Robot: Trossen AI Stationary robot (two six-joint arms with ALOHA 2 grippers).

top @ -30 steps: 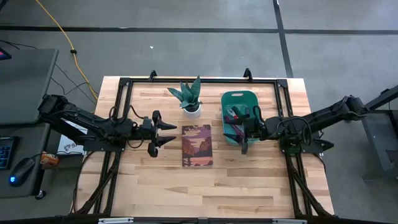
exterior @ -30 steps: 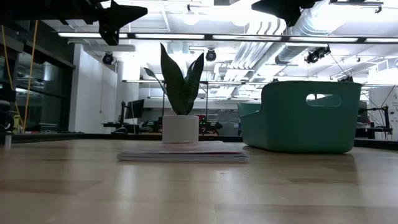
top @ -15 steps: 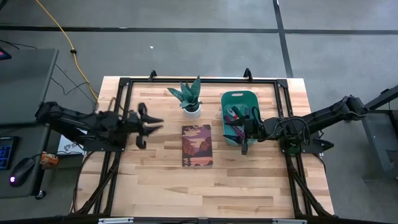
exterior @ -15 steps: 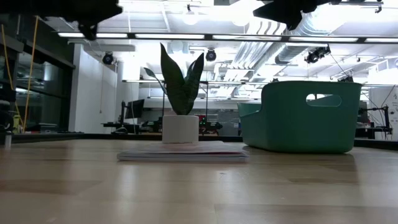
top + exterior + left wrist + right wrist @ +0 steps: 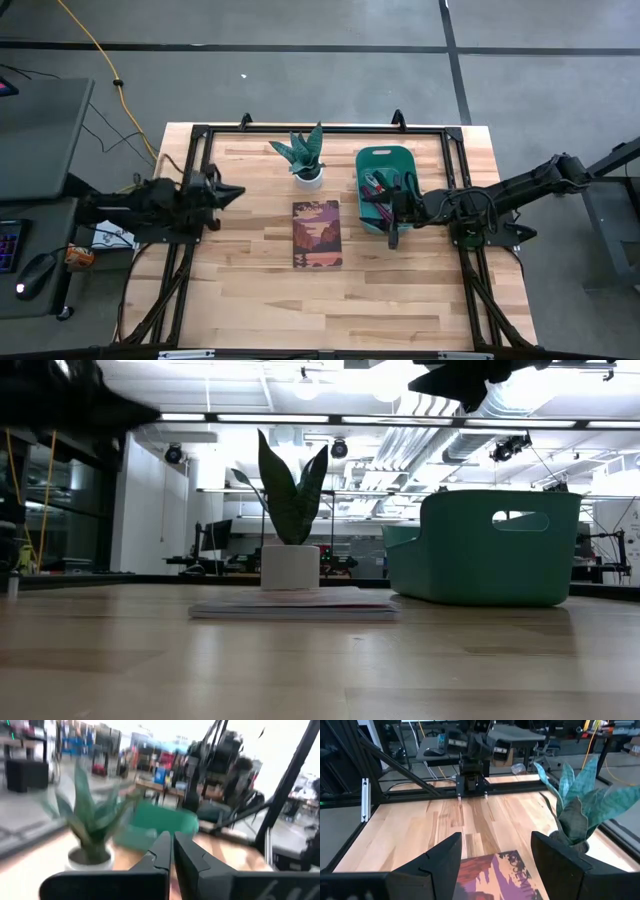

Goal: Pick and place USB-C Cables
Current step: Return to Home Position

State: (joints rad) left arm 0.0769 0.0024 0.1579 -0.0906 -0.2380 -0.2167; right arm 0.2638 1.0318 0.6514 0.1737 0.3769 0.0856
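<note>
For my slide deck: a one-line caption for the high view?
Cables in the green bin, open right gripper above it; shut left gripper over the table's left side.

We find no text, label, brand or number we can read. The notebook [image 5: 500, 875] beside the plant [image 5: 580, 815] bears faint cover lettering, too small to make out.

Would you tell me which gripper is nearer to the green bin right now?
Right. The right gripper hovers open just above the green bin, while the left gripper sits shut near the table's left edge, beyond the plant.
</note>
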